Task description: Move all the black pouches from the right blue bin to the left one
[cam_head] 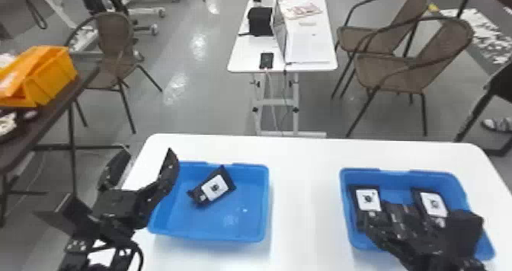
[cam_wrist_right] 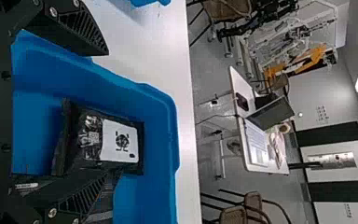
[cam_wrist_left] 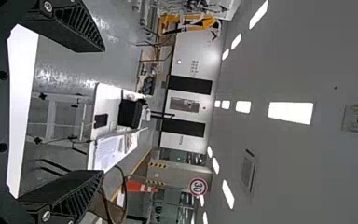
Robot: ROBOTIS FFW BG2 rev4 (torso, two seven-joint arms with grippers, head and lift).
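On my near table (cam_head: 304, 163) I see one pouch (cam_head: 216, 188) in the left bin (cam_head: 249, 209), two pouches (cam_head: 368, 199) side by side in the right bin (cam_head: 396, 178); a far table (cam_head: 244, 57) stands behind.

The left bin (cam_head: 236, 213), lower left, and right bin (cam_head: 398, 175), lower right, are blue. The black pouches (cam_head: 225, 174) carry white labels (cam_head: 218, 187), printed dark.
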